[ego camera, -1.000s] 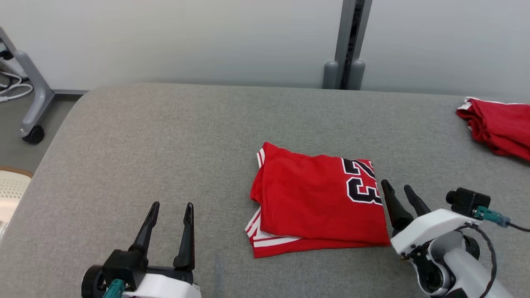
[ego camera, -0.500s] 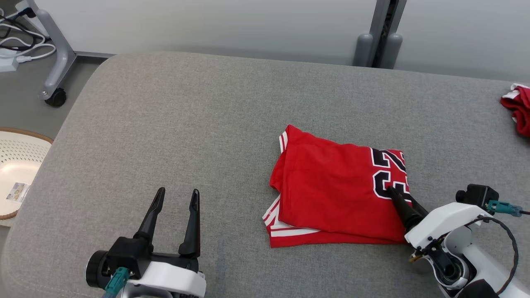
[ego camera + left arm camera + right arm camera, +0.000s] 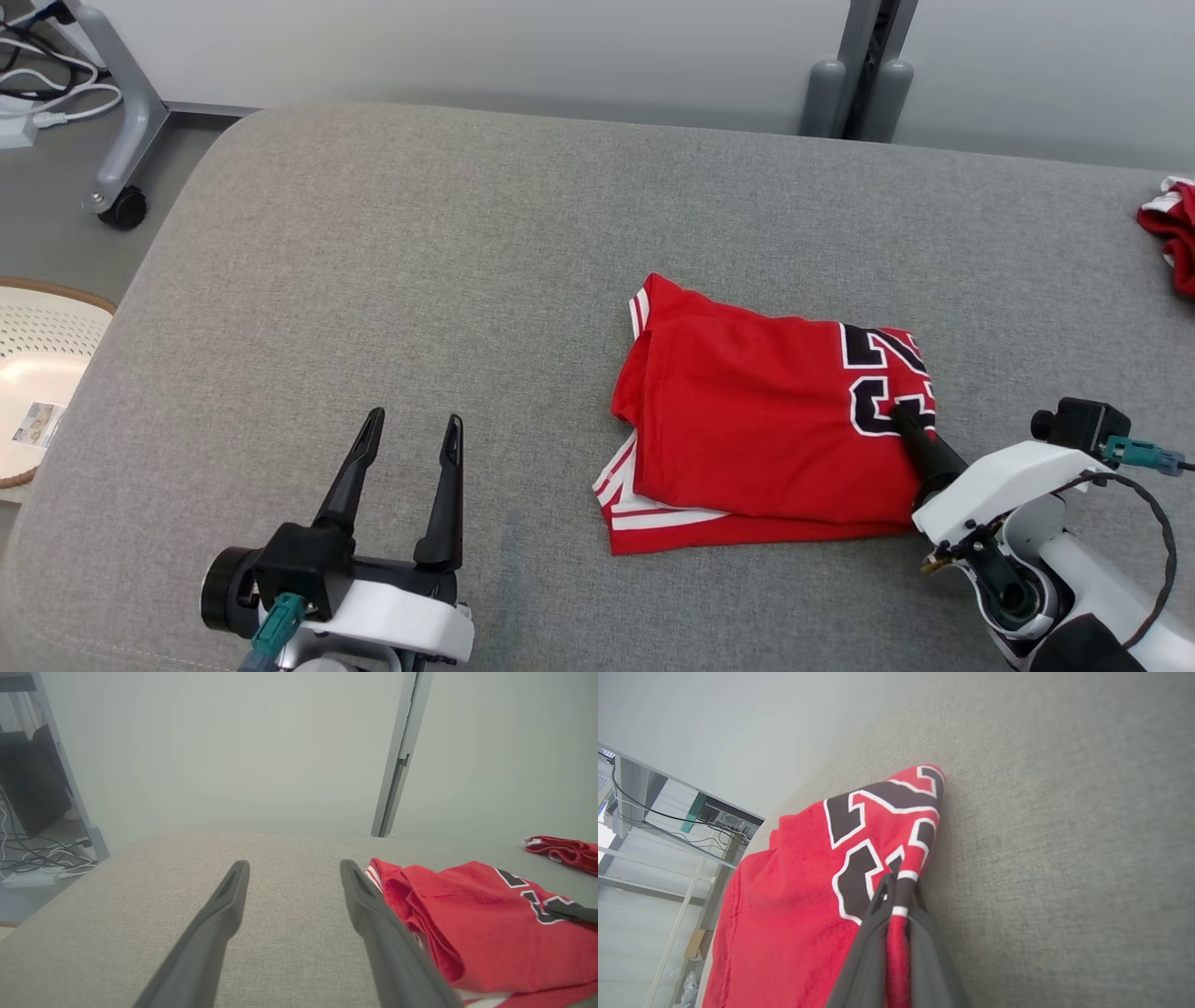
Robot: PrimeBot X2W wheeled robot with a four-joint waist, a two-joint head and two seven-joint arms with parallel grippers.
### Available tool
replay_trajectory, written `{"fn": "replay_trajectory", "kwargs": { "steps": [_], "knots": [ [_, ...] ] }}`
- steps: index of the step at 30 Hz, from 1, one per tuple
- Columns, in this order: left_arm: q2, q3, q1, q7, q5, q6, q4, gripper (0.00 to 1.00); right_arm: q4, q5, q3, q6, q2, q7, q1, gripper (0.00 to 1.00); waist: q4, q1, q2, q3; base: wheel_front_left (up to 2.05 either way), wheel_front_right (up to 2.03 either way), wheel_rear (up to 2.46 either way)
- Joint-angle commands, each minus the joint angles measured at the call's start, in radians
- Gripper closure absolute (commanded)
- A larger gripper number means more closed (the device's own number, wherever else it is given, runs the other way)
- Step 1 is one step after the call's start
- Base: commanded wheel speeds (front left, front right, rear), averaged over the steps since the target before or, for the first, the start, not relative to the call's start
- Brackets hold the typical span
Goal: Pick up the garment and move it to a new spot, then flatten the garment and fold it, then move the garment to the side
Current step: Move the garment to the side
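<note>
folded red garment (image 3: pixel 747 429), black numerals on its right part, lying flat right of centre on the grey padded surface (image 3: pixel 392 261). right gripper (image 3: pixel 904 417) at the garment's right edge, fingers clamped on the cloth. left gripper (image 3: pixel 413 427) well apart to the left, fingers spread. second red cloth (image 3: pixel 1172 233) at the far right edge.

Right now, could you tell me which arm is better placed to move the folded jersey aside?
Right: the right gripper is shut on the jersey at its numbered edge; the left gripper hangs open, apart.
</note>
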Motion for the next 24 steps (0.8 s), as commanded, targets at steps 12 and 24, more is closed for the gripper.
{"fn": "replay_trajectory", "kwargs": {
  "steps": [12, 24],
  "knots": [
    [0.003, -0.008, -0.025, -0.003, 0.01, -0.004, -0.008, 0.0, 0.035, -0.102, 0.114, 0.0, -0.066, -0.126, -0.093, 1.0, -0.014, 0.0, 0.0, 0.007, 0.0, 0.0, 0.0],
    [0.004, -0.022, -0.06, -0.003, 0.005, -0.01, -0.039, 0.0, 0.041, -0.324, 0.005, 0.0, -0.04, -0.142, -0.172, 1.0, -0.072, 0.0, 0.0, 0.058, 0.0, 0.0, 0.0]
  ]
}}
